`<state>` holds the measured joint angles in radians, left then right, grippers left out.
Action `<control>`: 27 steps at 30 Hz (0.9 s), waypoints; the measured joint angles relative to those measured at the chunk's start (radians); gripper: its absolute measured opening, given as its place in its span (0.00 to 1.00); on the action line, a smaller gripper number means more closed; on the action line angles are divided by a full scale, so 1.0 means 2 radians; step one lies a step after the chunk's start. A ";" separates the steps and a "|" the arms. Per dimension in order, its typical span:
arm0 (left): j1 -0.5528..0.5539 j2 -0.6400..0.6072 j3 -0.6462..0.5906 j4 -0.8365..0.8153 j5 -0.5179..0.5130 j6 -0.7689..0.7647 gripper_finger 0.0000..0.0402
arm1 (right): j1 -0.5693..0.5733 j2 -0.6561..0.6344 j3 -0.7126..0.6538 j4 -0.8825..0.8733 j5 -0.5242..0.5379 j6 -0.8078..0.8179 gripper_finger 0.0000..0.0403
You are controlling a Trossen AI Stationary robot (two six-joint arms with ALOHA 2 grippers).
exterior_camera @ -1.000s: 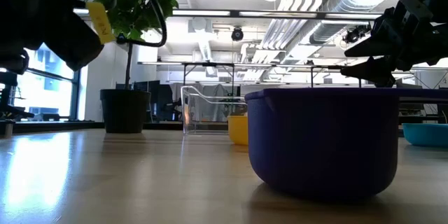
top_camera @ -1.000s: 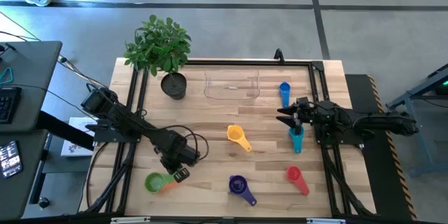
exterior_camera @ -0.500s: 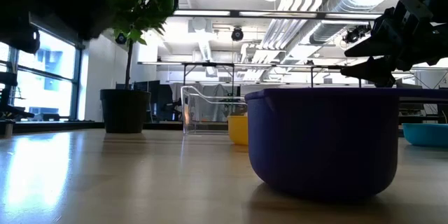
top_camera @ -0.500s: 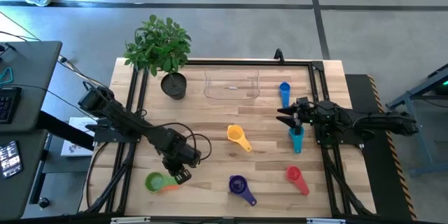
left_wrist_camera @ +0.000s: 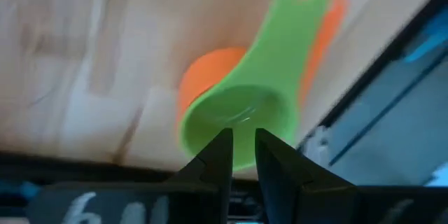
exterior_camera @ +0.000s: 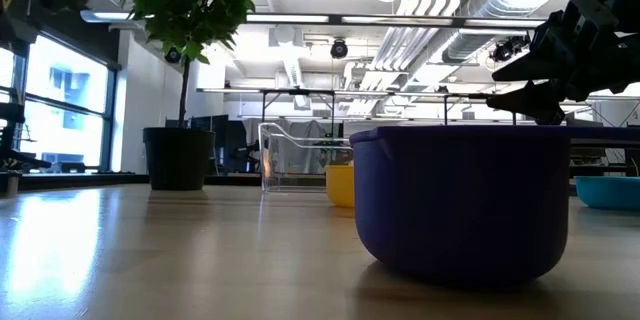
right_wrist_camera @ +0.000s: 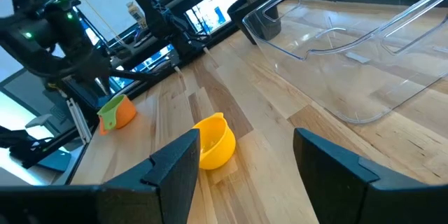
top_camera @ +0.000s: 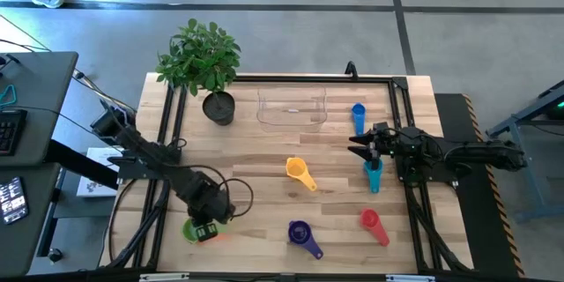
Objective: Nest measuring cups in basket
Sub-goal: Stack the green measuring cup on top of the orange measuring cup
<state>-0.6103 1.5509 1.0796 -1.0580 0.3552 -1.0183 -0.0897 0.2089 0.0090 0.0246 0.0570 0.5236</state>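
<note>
1. Lying on the pale, planked wooden table [top_camera: 264, 150], the smooth plastic measuring cups are scattered apart: a glossy green cup [left_wrist_camera: 241, 115] is sitting nested in an orange cup [left_wrist_camera: 203, 77] at the front left edge, with their flat handles running the same way.
2. A round yellow cup [top_camera: 298, 173] is resting near the table's middle, a deep purple cup [top_camera: 301, 233] near the front edge, a red cup [top_camera: 373, 224] at the front right, a teal cup [top_camera: 373, 176] under the right arm, and a blue cup [top_camera: 358, 116] just beside the basket.
3. The clear, low-walled rectangular plastic basket [top_camera: 292, 107] is standing at the back of the table, holding no cups, next to a leafy plant in a small dark round pot [top_camera: 218, 106].
4. The dark left arm is stretching diagonally to the front left, its wrist tipped steeply downward.
5. The left gripper [left_wrist_camera: 242, 145] is hanging right over the green cup's bowl, fingers narrowly parted, gripping nothing.
6. The right arm is reaching in level from the right edge, with the right gripper [right_wrist_camera: 243, 147] spread wide and empty above the teal cup.
</note>
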 joint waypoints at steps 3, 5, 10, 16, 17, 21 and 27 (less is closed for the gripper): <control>-0.006 0.000 -0.009 -0.004 -0.001 0.007 0.13 | 0.000 0.000 0.000 0.000 0.000 0.000 0.55; -0.008 0.000 -0.014 -0.004 -0.003 0.020 0.13 | 0.000 0.000 0.000 0.000 0.000 0.000 0.55; -0.008 0.000 -0.022 0.003 -0.007 0.056 0.13 | 0.000 0.000 0.000 0.000 0.000 0.000 0.55; -0.010 0.000 -0.039 0.008 -0.010 0.087 0.13 | 0.000 0.000 0.000 0.000 0.000 0.000 0.55; -0.011 0.000 -0.042 0.008 -0.010 0.091 0.13 | 0.000 0.000 0.000 0.000 0.000 0.000 0.55; -0.013 0.000 -0.045 0.008 -0.016 0.101 0.13 | 0.000 0.000 0.000 0.000 0.000 0.000 0.55; -0.013 0.000 -0.045 0.008 -0.017 0.106 0.13 | 0.000 0.000 0.000 0.000 0.000 0.000 0.55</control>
<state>-0.6365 1.5509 0.9890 -1.0416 0.3202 -0.8072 -0.0898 0.2089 0.0092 0.0250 0.0570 0.5232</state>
